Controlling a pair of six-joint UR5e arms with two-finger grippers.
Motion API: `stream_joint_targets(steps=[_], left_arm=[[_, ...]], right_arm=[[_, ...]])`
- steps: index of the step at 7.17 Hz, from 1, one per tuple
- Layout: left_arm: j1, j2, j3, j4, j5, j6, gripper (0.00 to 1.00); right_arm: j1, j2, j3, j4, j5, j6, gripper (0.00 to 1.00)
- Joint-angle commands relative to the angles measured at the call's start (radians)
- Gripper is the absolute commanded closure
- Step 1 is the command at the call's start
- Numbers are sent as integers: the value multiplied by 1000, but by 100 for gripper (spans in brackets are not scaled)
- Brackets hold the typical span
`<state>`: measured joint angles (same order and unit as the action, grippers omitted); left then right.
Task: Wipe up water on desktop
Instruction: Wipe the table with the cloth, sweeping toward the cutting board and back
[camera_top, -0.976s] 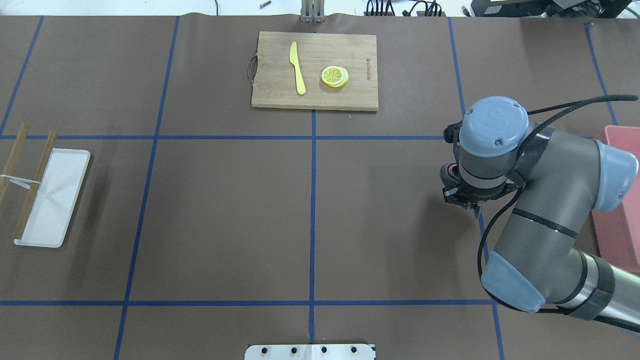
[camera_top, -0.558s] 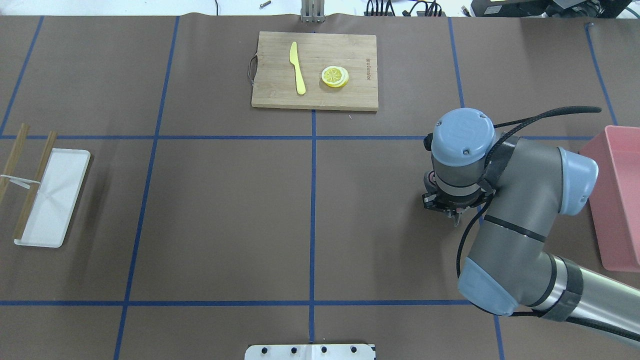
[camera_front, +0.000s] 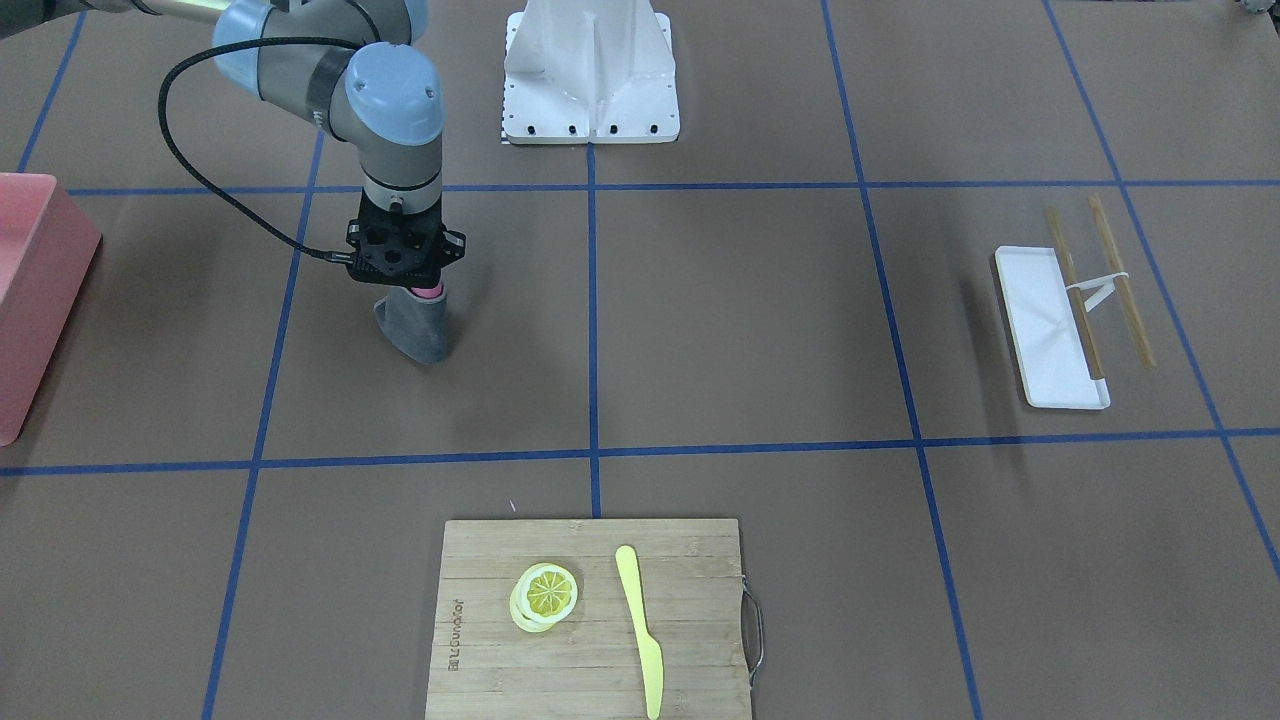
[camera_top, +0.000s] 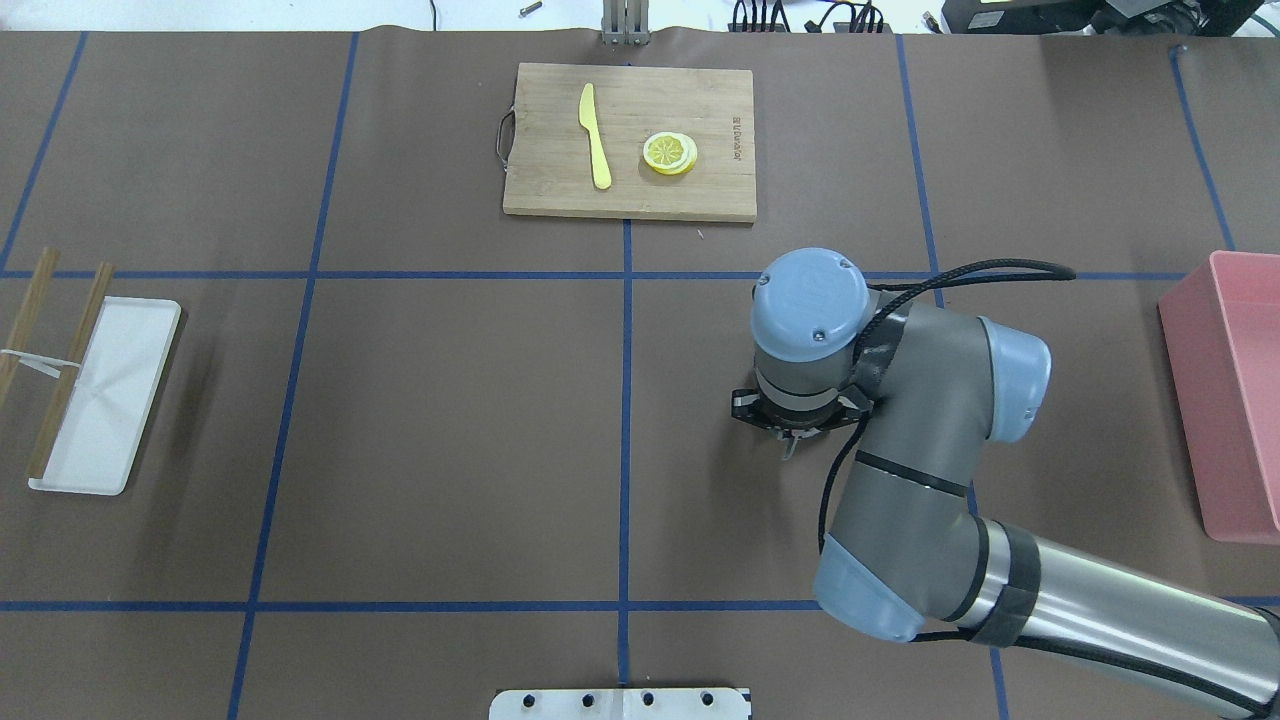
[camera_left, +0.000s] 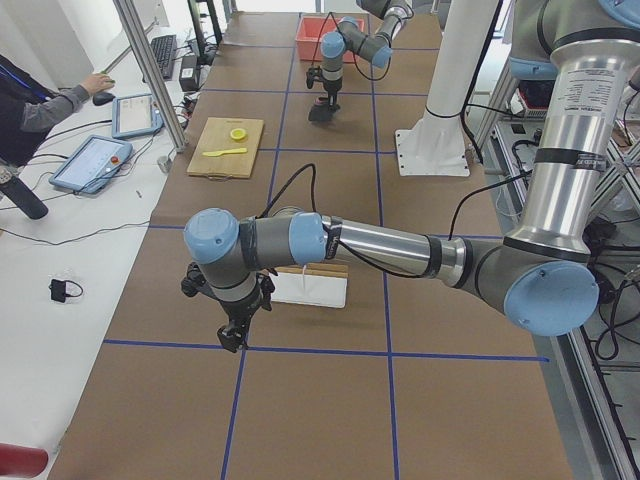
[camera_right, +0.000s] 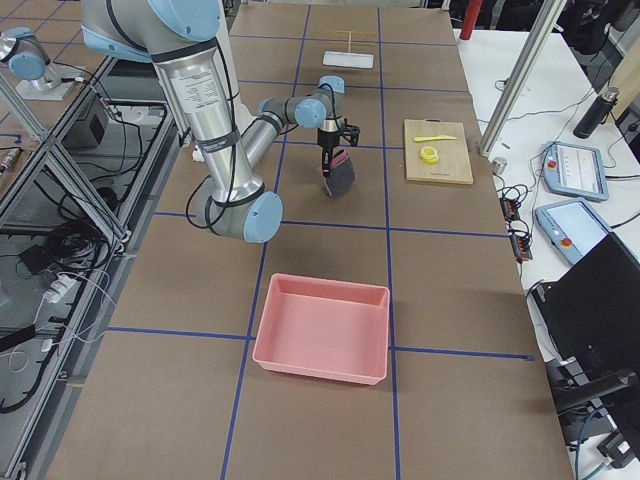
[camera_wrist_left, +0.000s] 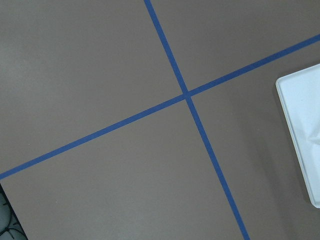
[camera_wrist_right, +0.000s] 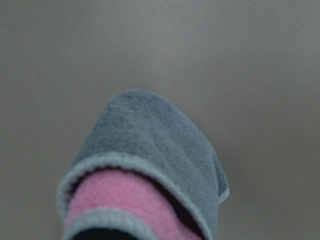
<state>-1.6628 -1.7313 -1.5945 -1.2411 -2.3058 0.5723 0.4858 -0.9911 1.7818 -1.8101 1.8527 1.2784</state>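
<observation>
The desktop (camera_top: 450, 420) is seen as a flat brown surface, divided into large rectangles by blue tape lines (camera_top: 626, 440). In the middle-row rectangle just right of the centre line, on the robot's right half, a cloth (camera_front: 415, 325) is held above the surface. It is grey outside and pink inside, and it is folded over into a hanging pouch. The right gripper (camera_front: 412, 288) is pointed straight down and is closed on the cloth's upper edge, its fingertips largely covered by the fabric. Whether the cloth's lower end is touching the desktop cannot be told.

At the far edge, near the centre line, a bamboo cutting board (camera_top: 630, 140) is laid, and on it a yellow knife (camera_top: 595, 135) and stacked lemon slices (camera_top: 670, 153) are placed side by side, apart. A pink bin (camera_top: 1235, 400) is set at the table's end on the robot's right, well away from the cloth.

At the opposite end a white tray (camera_top: 105, 400) is found, with two wooden sticks (camera_top: 70, 370) held up above it on a white support. The left gripper (camera_left: 236, 333) is held high over a tape crossing near this tray. It is shown only in the side view, so how far it is opened cannot be told.
</observation>
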Motion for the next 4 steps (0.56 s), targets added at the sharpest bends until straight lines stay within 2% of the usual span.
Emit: stream_joint_targets(steps=[1, 2, 3, 4], left_arm=[[2, -1, 1, 0, -3, 0, 1], [0, -1, 1, 0, -3, 0, 1], [2, -1, 2, 0, -3, 0, 1], [2, -1, 2, 0, -3, 0, 1]], right_arm=[[-36, 170, -135, 64, -1, 166, 100], [-61, 231, -204, 104, -45, 227, 100], [-82, 255, -252, 206, -96, 298, 100], [-82, 253, -257, 216, -98, 302, 100]])
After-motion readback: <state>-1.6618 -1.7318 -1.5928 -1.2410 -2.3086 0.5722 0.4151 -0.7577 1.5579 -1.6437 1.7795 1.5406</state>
